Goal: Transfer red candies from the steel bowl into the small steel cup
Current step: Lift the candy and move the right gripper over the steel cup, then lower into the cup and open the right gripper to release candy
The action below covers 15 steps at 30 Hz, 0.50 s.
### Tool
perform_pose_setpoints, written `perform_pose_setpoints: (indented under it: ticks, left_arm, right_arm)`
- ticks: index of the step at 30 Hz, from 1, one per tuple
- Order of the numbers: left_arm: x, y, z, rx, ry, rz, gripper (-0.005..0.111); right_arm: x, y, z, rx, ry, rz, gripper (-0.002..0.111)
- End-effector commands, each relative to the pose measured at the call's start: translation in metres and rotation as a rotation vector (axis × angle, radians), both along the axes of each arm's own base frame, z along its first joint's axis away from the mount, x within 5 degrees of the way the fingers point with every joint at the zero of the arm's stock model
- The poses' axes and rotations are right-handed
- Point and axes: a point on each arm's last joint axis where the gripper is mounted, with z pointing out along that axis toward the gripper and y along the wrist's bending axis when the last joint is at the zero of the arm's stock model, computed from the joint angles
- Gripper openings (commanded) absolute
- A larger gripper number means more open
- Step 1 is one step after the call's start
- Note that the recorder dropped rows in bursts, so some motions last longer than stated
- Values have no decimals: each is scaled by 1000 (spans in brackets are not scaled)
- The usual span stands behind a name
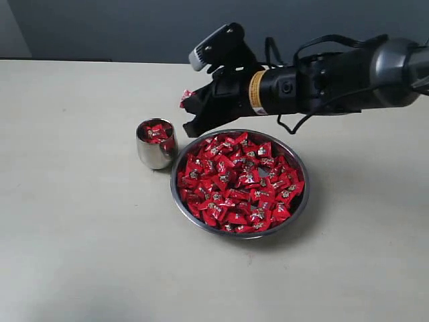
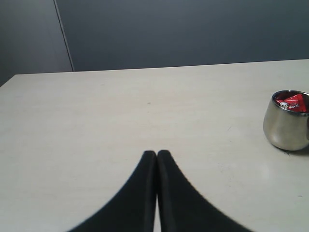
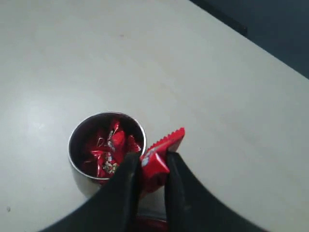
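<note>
The wide steel bowl sits mid-table, heaped with red candies. Just to its left stands the small steel cup with a few red candies inside; it also shows in the left wrist view as the cup and in the right wrist view as the cup. My right gripper hangs above the table beside the cup's far right rim, shut on one red candy whose wrapper end sticks out past the fingertips. My left gripper is shut and holds nothing, well above bare table left of the cup.
The pale tabletop spreads wide to the left and in front of the bowl. A dark wall runs behind the table's far edge. The right arm stretches in above the bowl's far side.
</note>
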Motion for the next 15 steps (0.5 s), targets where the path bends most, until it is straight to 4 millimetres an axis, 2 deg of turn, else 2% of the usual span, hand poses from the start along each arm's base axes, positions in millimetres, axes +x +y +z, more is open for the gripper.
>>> perform_pose_setpoints:
  ticks: [1,9,15]
  left_arm:
    - [0,0,-1,-4,-3,1,0]
    - [0,0,-1,-4,-3,1,0]
    - [0,0,-1,-4,-3,1,0]
  right_arm:
    - [-4,19,-6,-32,-23,61,-1]
    - [-7,45,-9,-24,-42,120,-1]
    - [-4,50,-18,-20,-7,110,-1]
